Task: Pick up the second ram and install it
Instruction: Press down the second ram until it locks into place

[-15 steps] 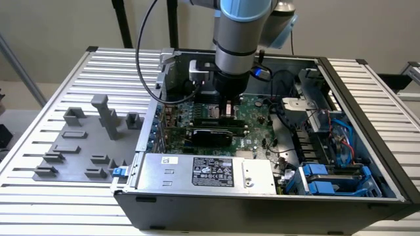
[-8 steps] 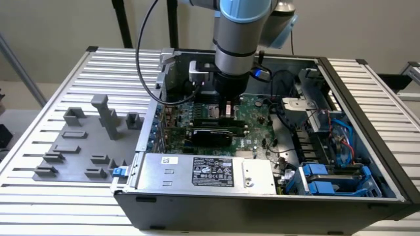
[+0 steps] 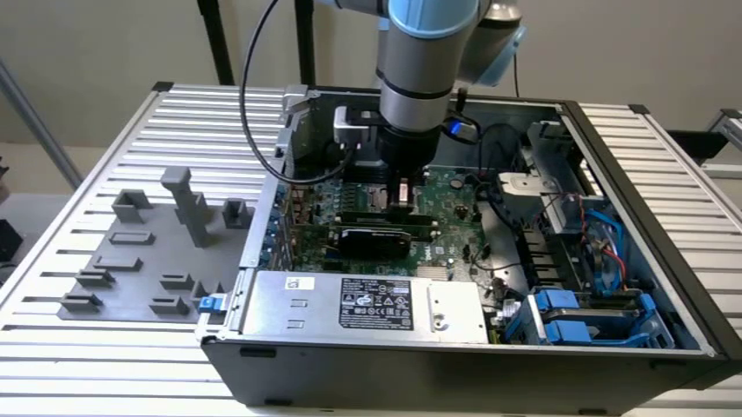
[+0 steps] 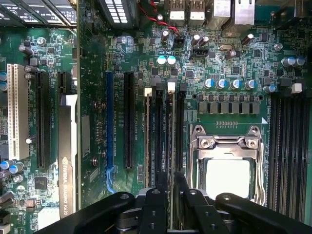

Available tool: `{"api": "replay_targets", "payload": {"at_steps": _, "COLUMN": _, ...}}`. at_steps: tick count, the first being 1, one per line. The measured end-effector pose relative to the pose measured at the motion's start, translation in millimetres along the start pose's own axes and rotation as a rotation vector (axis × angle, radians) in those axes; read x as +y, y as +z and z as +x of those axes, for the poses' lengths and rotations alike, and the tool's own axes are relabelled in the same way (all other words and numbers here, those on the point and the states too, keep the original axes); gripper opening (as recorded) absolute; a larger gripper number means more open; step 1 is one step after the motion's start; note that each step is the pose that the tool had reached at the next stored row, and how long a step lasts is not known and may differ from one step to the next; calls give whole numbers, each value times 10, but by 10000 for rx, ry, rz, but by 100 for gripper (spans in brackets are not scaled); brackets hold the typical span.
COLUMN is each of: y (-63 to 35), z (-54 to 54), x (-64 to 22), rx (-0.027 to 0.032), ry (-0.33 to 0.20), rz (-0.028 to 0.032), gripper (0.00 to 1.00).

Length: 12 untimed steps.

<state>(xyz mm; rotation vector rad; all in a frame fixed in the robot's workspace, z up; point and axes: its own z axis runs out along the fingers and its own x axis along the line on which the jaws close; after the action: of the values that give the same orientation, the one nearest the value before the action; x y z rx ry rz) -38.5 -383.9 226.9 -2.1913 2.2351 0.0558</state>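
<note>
On the exterior view's left, grey holder blocks (image 3: 174,252) stand on the slatted bench (image 3: 69,217). To their right sits the open computer case (image 3: 464,347), with the green motherboard (image 3: 447,217) inside. The tool (image 3: 400,193) is lowered over the board's memory slots (image 4: 165,126). In the wrist view its fingers (image 4: 155,204) are open around the second ram (image 4: 170,141), standing edge-on in a slot. The bare processor socket (image 4: 228,170) lies just beside the slots.
</note>
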Motion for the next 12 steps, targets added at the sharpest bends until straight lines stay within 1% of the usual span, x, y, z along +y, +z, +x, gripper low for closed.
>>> {"api": "replay_targets", "payload": {"at_steps": 5, "y": -115, "z": -4, "x": 10, "rx": 2, "ry": 2, "rz": -1, "gripper": 100}}
{"api": "replay_targets", "payload": {"at_steps": 8, "y": -158, "z": -5, "x": 35, "rx": 1, "ry": 0, "rz": 0, "gripper": 100}}
{"api": "replay_targets", "payload": {"at_steps": 9, "y": -164, "z": -5, "x": 44, "rx": 2, "ry": 0, "rz": 0, "gripper": 0}}
{"api": "replay_targets", "payload": {"at_steps": 12, "y": -166, "z": -5, "x": 71, "rx": -1, "ry": 1, "rz": 1, "gripper": 0}}
